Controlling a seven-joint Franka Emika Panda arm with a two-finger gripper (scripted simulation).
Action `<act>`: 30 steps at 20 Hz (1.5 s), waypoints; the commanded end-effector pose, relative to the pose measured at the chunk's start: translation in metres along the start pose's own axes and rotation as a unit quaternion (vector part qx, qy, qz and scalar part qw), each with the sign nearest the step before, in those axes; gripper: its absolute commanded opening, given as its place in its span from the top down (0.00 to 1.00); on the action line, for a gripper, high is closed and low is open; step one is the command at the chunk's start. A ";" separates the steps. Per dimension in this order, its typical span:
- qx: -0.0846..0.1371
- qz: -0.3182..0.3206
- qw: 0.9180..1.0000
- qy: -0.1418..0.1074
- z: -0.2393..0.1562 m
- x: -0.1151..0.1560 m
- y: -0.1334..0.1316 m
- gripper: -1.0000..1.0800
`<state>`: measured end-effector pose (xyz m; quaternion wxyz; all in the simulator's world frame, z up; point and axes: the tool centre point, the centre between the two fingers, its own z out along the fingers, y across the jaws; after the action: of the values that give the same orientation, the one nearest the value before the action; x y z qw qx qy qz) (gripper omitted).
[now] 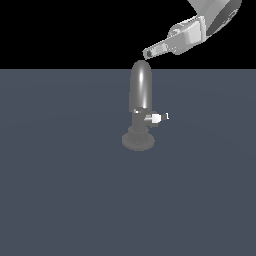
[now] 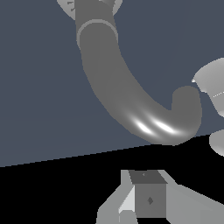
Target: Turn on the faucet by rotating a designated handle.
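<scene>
The grey faucet (image 1: 140,100) stands upright on its round disc base (image 1: 138,141) in the middle of the exterior view. Its tall glossy spout (image 1: 141,86) rises from a short neck. The small white-silver handle (image 1: 159,118) sticks out of the neck toward the exterior view's right. My gripper (image 1: 148,52) hangs just above the spout's top, a little to its right, well above the handle and touching nothing. Its fingers look closed together and empty. In the wrist view the spout (image 2: 113,83) curves like a hook beyond my gripper (image 2: 133,205). I cannot make out the handle there.
The faucet stands on a flat dark blue-grey floor (image 1: 60,190). My arm (image 1: 210,20) comes in from the upper right of the exterior view. Pale rounded shapes (image 2: 212,83) at the wrist view's edge cannot be identified.
</scene>
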<state>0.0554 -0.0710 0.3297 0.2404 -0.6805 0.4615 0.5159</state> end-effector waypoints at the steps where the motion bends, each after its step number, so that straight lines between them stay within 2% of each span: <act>1: 0.009 0.018 1.000 -0.019 -0.002 0.013 -0.002 1.00; 8: 0.034 0.066 0.995 -0.069 -0.005 0.047 -0.004 1.00; 14: 0.056 0.109 0.986 -0.113 -0.004 0.079 -0.004 1.00; 23: 0.094 0.181 0.961 -0.186 0.005 0.131 0.004 1.00; 30: 0.112 0.214 0.945 -0.220 0.013 0.155 0.010 1.00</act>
<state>0.0479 -0.1234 0.1873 0.2932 -0.4125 0.5839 0.6348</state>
